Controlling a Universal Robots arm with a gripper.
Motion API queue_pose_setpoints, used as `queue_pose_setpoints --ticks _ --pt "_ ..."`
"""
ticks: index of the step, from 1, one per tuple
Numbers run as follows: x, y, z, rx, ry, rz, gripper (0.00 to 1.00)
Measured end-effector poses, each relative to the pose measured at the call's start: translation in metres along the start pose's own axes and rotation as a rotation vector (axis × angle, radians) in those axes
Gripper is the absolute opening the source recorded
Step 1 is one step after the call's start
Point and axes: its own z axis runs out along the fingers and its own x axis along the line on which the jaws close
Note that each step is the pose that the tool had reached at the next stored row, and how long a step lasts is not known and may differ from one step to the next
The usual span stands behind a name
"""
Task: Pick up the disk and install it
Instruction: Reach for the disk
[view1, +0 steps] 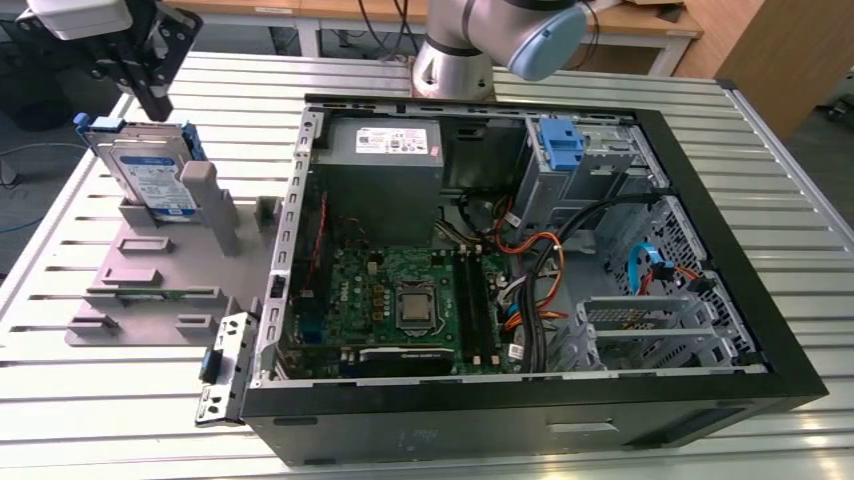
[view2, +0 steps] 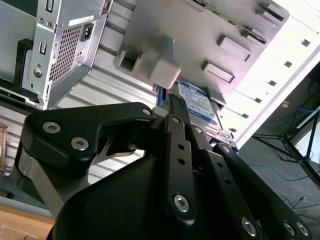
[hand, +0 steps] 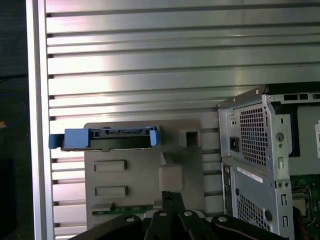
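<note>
The disk (view1: 147, 172) is a silver drive with a white and blue label in a blue carrier. It stands on edge in a grey holder (view1: 147, 285) on the slatted table, at the exterior view's left. My gripper (view1: 155, 108) hangs just above the disk's top edge, fingers pressed together with nothing between them and not touching it. In the first wrist view the disk (hand: 105, 138) appears edge-on beyond the gripper (hand: 172, 196). In the second wrist view the disk's label (view2: 200, 104) shows past the gripper (view2: 175, 101).
An open computer case (view1: 747, 300) lies to the exterior view's right of the holder, with a motherboard (view1: 400, 300), a grey power supply (view1: 380, 150), cables and a blue bracket (view1: 563, 145) in its drive bay. A grey post (view1: 207, 200) of the holder stands beside the disk.
</note>
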Motion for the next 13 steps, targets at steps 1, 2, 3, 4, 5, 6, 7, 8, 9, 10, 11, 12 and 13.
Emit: queue_pose_setpoints --ticks 1,2,3,4,5,6,7,8,9,10,11,12,13 --pt "0.0013 -0.0001 0.0000 0.0000 0.0000 0.000 0.11" --pt "0.0021 -0.0002 0.0000 0.0000 0.0000 0.000 0.11" --pt "0.0023 -0.0002 0.0000 -0.0001 0.0000 0.000 0.11" --pt "0.0023 -0.0002 0.0000 0.0000 0.0000 0.000 0.11" --pt "0.0023 -0.0002 0.0000 0.0000 0.0000 0.000 0.11" --pt "0.0024 -0.0001 0.0000 0.0000 0.0000 0.000 0.11" --pt "0.0026 0.0002 0.0001 0.0000 0.0000 0.000 0.11" --pt "0.0028 0.0010 0.0004 0.0000 0.0000 0.000 0.11" --pt "0.0030 0.0022 0.0006 0.0000 0.0001 0.000 0.11" --pt "0.0033 0.0038 0.0010 0.0000 0.0001 0.000 0.11" --pt "0.0037 0.0058 0.0014 0.0001 0.0001 0.000 0.11" --pt "0.0041 0.0077 0.0018 0.0001 0.0001 0.000 0.11" --pt "0.0047 0.0095 0.0023 0.0000 0.0001 0.000 0.11"
